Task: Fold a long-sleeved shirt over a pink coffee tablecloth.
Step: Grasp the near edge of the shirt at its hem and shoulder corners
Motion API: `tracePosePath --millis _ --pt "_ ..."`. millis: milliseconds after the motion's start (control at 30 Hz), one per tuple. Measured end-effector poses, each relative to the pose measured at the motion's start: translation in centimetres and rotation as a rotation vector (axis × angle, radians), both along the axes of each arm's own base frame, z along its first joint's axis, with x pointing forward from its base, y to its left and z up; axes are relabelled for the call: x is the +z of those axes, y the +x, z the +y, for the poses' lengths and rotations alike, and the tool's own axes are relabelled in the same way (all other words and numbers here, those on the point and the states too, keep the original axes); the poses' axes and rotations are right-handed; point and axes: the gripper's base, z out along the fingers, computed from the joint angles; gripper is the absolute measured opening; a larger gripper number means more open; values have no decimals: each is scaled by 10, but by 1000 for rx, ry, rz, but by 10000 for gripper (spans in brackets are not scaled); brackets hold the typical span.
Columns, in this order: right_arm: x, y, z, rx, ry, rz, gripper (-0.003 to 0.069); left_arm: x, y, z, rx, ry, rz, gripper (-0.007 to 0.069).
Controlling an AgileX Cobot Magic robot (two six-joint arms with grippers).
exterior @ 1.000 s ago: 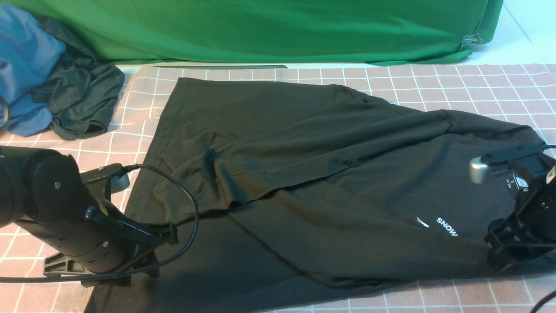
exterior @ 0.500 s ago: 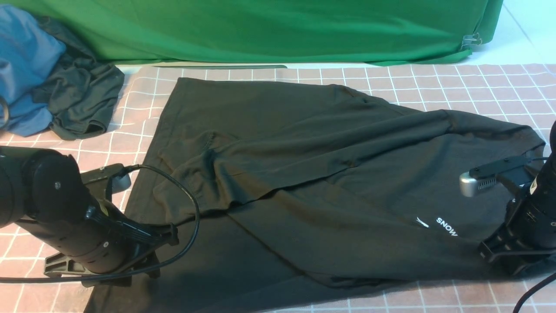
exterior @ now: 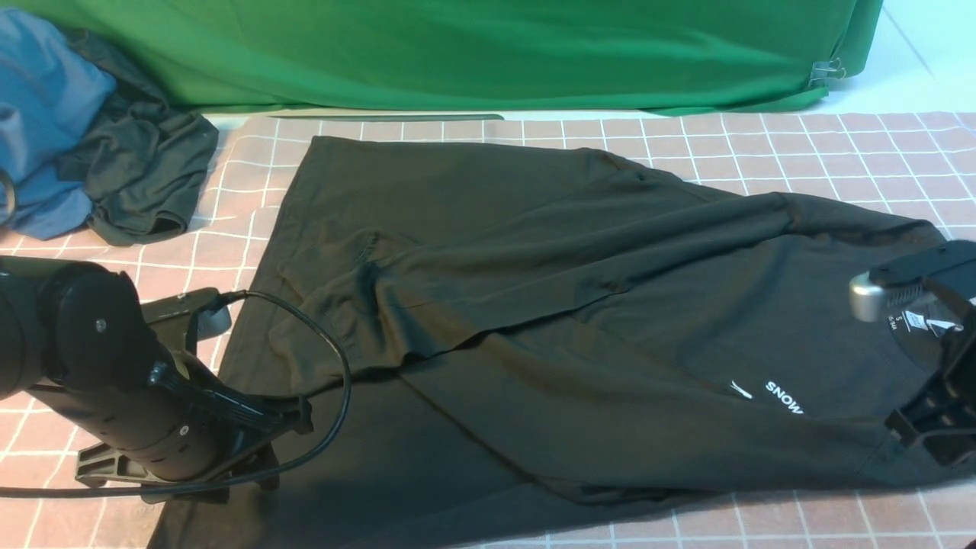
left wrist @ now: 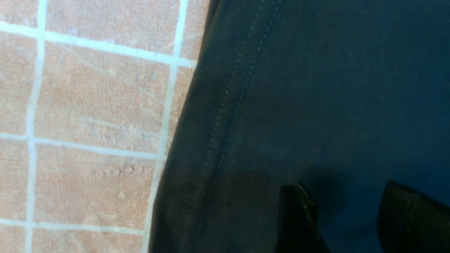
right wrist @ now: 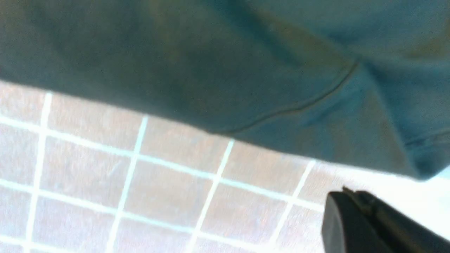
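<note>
Pink, white-gridded squares of the coffee tablecloth [exterior: 801, 152] cover the whole work surface, and the long-sleeved shirt [exterior: 534, 305] lies spread across its middle, hem end toward the robot's left and neck end toward its right. A long fold of black fabric runs slantwise over the body. Part of the white print [exterior: 784, 398] shows near the right end (only "SNOW" can be read), and the white neck label [exterior: 915, 320] peeks out beside the right arm's camera. The left gripper [left wrist: 342, 189] sits low over the shirt's near-left corner, its two fingers [left wrist: 299, 211] spread apart with bare fabric between them, just inside the double-stitched hem [left wrist: 225, 116]. The right gripper [exterior: 926, 431] is at the shirt's near-right edge, partly cut off by the frame; its wrist view catches a single finger [right wrist: 355, 221] above the cloth, but its jaws are together. Farther off, a small dark garment [exterior: 137, 175] is bunched with blue cloth [exterior: 46, 107] at the far-left corner, and a green backdrop [exterior: 457, 53] hangs behind.
</note>
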Motion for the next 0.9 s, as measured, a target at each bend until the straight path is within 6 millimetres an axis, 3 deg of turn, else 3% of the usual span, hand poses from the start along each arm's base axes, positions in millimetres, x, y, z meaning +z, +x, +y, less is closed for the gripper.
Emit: tracePosePath --millis 133,267,300,367,467,600,667,700,733,767,833,900 --pt "-3 4 6 -6 67 -14 91 0 0 -1 8 -15 5 335" --pt "-18 11 9 0 85 14 328 0 0 -2 8 -19 5 335" --pt "-25 14 9 2 83 31 420 0 0 -2 8 -19 5 335" --pt "-35 19 10 -1 82 43 510 0 0 -2 7 -19 5 335" --pt "-48 25 10 -3 80 46 566 0 0 -2 6 -19 5 335" --pt "-58 30 10 -5 75 55 516 0 0 -2 5 -19 5 335" --pt "-59 32 10 6 63 58 405 0 0 -2 4 -18 5 335" --pt "-60 32 9 14 53 58 314 0 0 -2 4 -18 5 335" --pt "-60 33 9 15 52 57 314 0 0 -2 4 -18 5 335" --pt "-59 34 9 19 48 54 192 0 0 -2 2 -18 5 335" --pt "-59 34 9 21 49 55 102 0 0 -2 2 -18 5 335" --pt "-58 33 9 20 49 56 70 0 0 -2 1 -18 5 335"
